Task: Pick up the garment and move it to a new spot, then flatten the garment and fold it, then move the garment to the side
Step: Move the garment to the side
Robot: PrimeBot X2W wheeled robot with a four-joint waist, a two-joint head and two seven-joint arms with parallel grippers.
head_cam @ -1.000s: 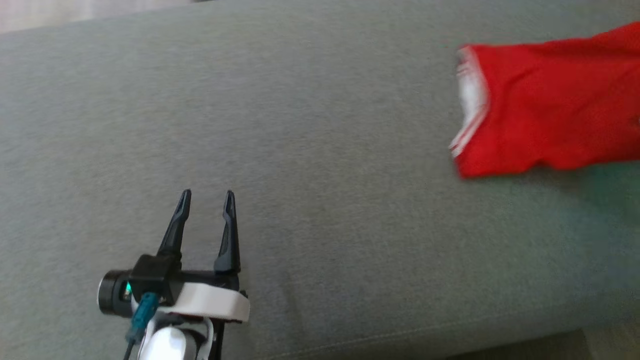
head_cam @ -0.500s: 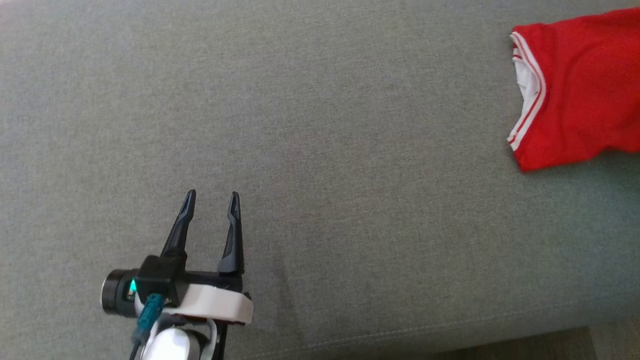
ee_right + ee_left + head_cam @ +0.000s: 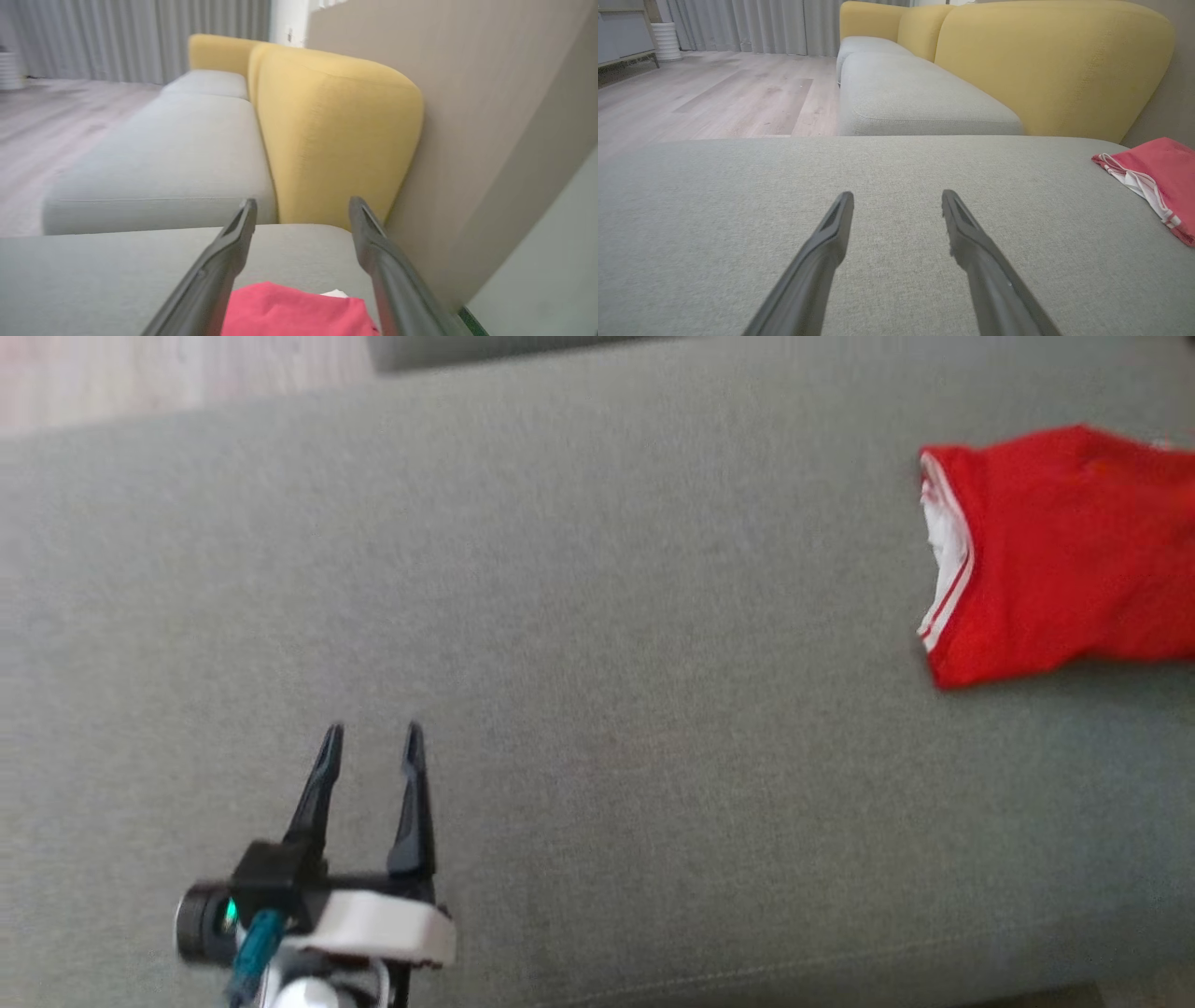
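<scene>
Garment [image 3: 1055, 551] cut off at head view's right edge; left pincer [image 3: 373, 730], right pincer [image 3: 302, 201] both apart.

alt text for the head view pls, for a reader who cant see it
A red garment with white striped trim lies at the picture's right edge on a wide grey cushion, nothing touching it. At the lower left, well apart from it, the left gripper points up the frame with its two dark fingers open.

Right claw [image 3: 302, 202] now spread open above red garment [image 3: 299, 310], head view shifted
</scene>
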